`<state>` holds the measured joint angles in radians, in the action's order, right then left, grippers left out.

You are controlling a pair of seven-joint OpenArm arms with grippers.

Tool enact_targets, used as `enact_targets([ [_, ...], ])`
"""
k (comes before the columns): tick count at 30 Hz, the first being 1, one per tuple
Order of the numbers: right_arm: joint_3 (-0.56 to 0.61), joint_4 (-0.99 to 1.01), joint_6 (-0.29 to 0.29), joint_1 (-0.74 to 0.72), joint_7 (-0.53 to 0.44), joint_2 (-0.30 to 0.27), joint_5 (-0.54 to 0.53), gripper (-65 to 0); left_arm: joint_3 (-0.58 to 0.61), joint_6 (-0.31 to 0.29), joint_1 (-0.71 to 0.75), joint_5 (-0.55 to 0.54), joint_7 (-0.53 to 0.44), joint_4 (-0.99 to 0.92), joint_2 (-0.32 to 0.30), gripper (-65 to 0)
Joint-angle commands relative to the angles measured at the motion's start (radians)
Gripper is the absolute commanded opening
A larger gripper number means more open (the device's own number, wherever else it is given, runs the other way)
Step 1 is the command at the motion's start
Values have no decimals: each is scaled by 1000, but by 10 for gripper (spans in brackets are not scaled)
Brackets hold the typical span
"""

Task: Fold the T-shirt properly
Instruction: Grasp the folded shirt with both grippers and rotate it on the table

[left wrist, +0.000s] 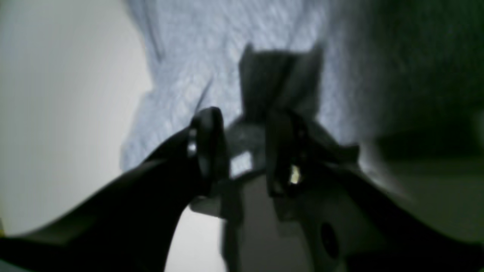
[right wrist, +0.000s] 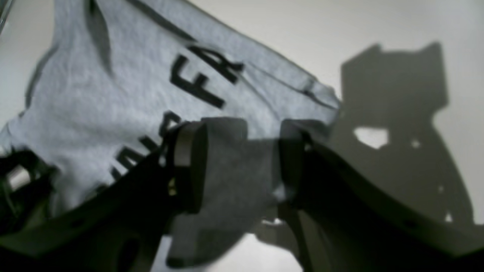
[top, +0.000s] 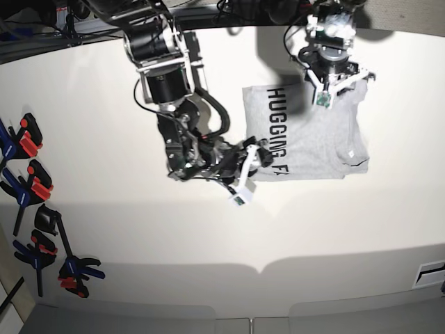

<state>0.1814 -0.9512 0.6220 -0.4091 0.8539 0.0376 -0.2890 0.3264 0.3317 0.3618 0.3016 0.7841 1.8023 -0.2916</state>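
Observation:
The light grey T-shirt (top: 316, 142) lies on the white table, right of the middle, with black lettering (top: 277, 132) running along its left side. My right gripper (top: 252, 161) sits at the shirt's lower left corner. In the right wrist view it (right wrist: 242, 162) is open, with shadowed cloth (right wrist: 113, 94) showing in the wide gap between its jaws. My left gripper (top: 328, 97) hovers at the shirt's far edge. The blurred left wrist view shows it (left wrist: 244, 151) with its jaws apart over the edge of the cloth (left wrist: 227, 45).
Several blue, black and red clamps (top: 28, 188) lie along the table's left side, down to the front left (top: 73, 270). Cables and dark gear line the back edge (top: 229, 14). The table's front edge (top: 257, 268) runs across the bottom.

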Motion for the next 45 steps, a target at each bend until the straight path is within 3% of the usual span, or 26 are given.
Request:
enact_targets([
  [1, 0, -26, 0, -7, 31, -3, -1, -358, -5, 5, -32, 25, -4, -20, -8, -447],
  [5, 0, -130, 41, 54, 69, -12, -50, -358, -5, 9, -123, 127, 9, -124, -16, -447],
  [11, 2, -369, 63, 223, 164, -13, -143, -358, -5, 8, -209, 136, -1, -152, -103, -447],
  [17, 2, -578, 63, 425, 179, -3, -188, -358, -5, 12, -278, 135, -53, -153, -189, -447],
  [25, 35, -687, 63, 528, 179, 53, -186, -358, -5, 11, -344, 4, -110, -153, -196, -447],
  [29, 34, -731, 60, 520, 175, 53, -147, -358, -5, 16, -371, 102, -4, -153, -197, -447],
  [33, -18, -782, 54, 502, 128, 53, -51, -358, -5, 92, -376, 215, 114, -151, -197, -447],
  [35, -53, -777, 21, 481, 42, 51, 11, -358, -5, 91, -373, 171, 133, -152, -197, -447],
  [38, -85, -724, -60, 428, -25, 51, 107, -358, -5, 81, -373, -11, 112, -152, -196, -447],
  [41, -82, -602, -76, 363, -24, 51, 141, -358, -5, -23, -373, -187, 63, -156, -193, -447],
  [43, -63, -504, -76, 323, -13, 51, 141, -358, -5, -94, -373, -239, 51, -159, -182, -447],
  [45, -24, -419, -77, 295, 32, 51, 136, -358, -5, -123, -373, -259, 36, -166, -166, -447],
])
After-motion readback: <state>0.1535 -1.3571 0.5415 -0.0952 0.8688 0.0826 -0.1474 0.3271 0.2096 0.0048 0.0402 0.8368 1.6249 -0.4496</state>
